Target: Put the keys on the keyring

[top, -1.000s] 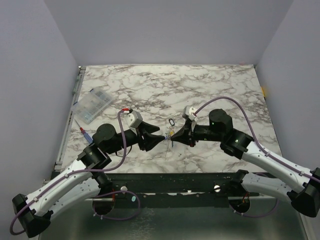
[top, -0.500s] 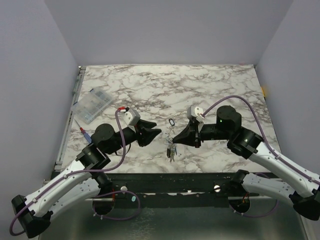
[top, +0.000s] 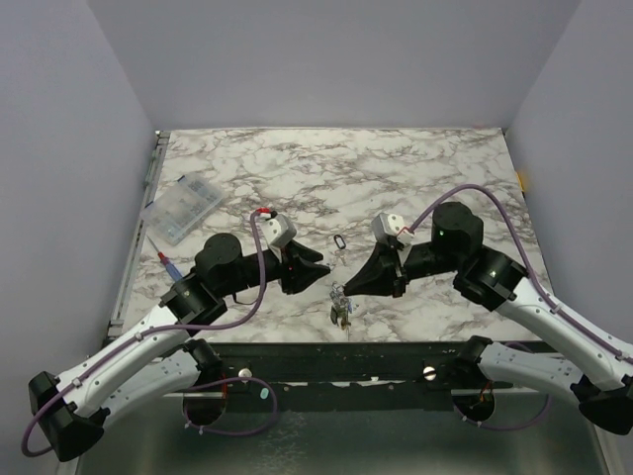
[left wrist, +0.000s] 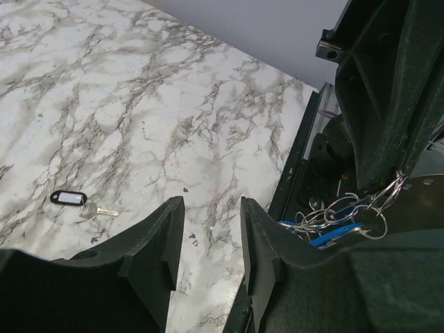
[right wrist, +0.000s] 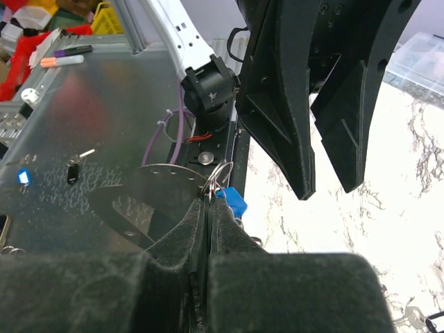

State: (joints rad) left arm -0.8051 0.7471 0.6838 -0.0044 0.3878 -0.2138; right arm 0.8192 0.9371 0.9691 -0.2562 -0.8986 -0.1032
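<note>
The right arm (top: 465, 252) is reaching in high from the right, its wrist nearly level above the near edge of the white marbled bench (top: 425, 168); the right jaws are pinching fully shut on the thin metal wire keyring (right wrist: 220, 172). The bunch of small silvery keys (top: 341, 309), one with a blue plastic head (right wrist: 234, 202), is dangling from that ring well above the bench's near edge. The left arm (top: 232, 272) is stretching in from the other side; the left jaws are facing the right ones and standing about half open, with nothing between the black fingers (left wrist: 163, 243); they are sitting near the bunch but apart from it. One more small silvery key with a dark oblong tag (left wrist: 69, 198) is lying flat on the bench just beyond both sets of jaws, touching neither.

Judging from this, the step in hand is working with the left jaws at the held ring and its bunch. Doing it well is asking the right jaws to hold the ring steady, high enough that the bunch is not dragging; for fetching the loose key later, the left jaws are best coming down over the thicker tagged end, since the thin blade is lying flush on the marble. Whether the wire coil is sprung apart I cannot tell.
</note>
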